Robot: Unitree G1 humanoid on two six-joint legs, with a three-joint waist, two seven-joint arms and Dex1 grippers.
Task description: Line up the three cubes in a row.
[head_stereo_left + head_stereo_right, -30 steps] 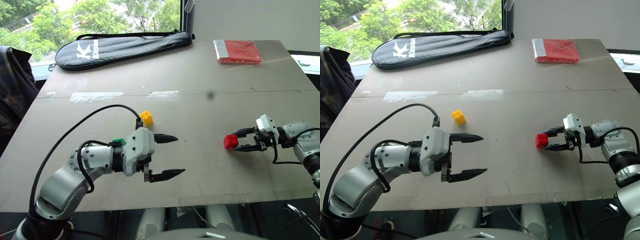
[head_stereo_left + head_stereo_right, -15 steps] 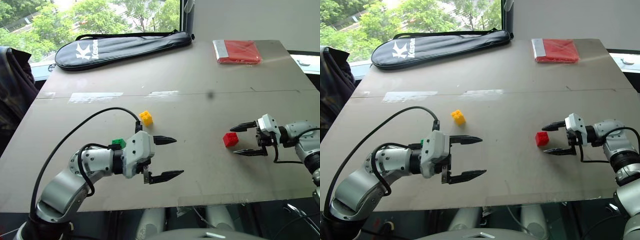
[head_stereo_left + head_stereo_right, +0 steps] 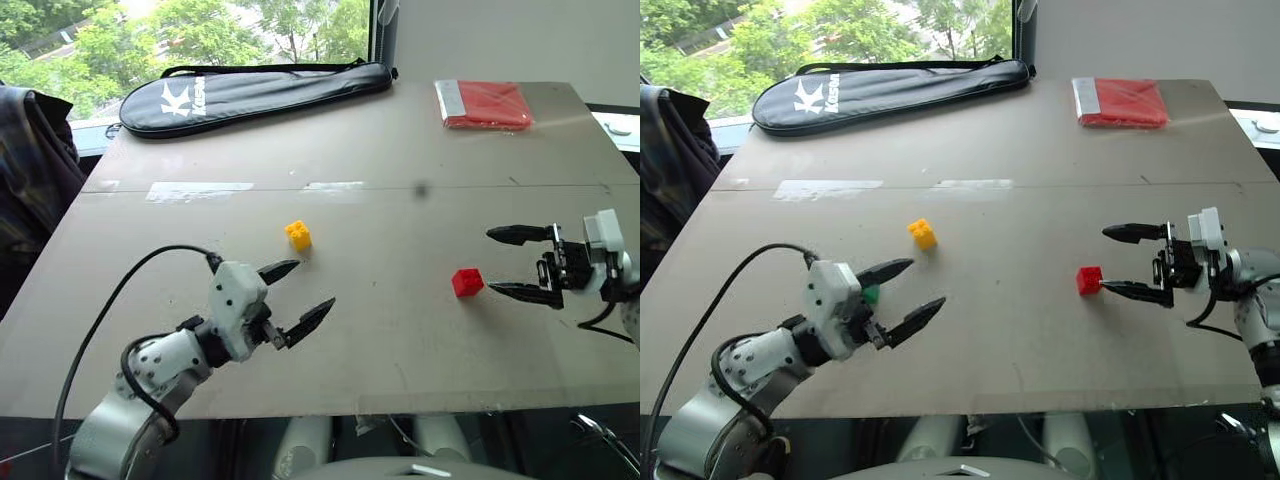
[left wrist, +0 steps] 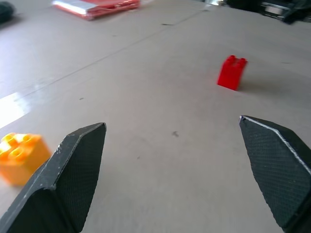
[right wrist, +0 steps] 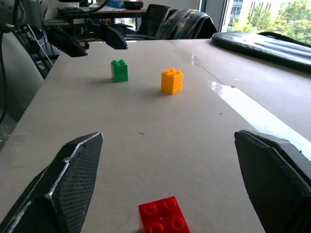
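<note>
While both hands hang wide open, the right hand (image 3: 1135, 262) beside the red cube (image 3: 1089, 280) and the left hand (image 3: 902, 295) by the green cube (image 5: 119, 70), with the yellow cube (image 3: 922, 233) between on the worktop (image 3: 1020, 150), a good next step closes squarely on green.

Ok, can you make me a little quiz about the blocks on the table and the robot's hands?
1. True or false: the right end effector is clamped on the red cube.
2. Which cube sits closest to the left end effector: A yellow, B green, C red?
3. Fill in: the black racket bag lies at the table's ____ edge.

Key: 1 false, it is open beside the cube; 2 B; 3 far.
</note>
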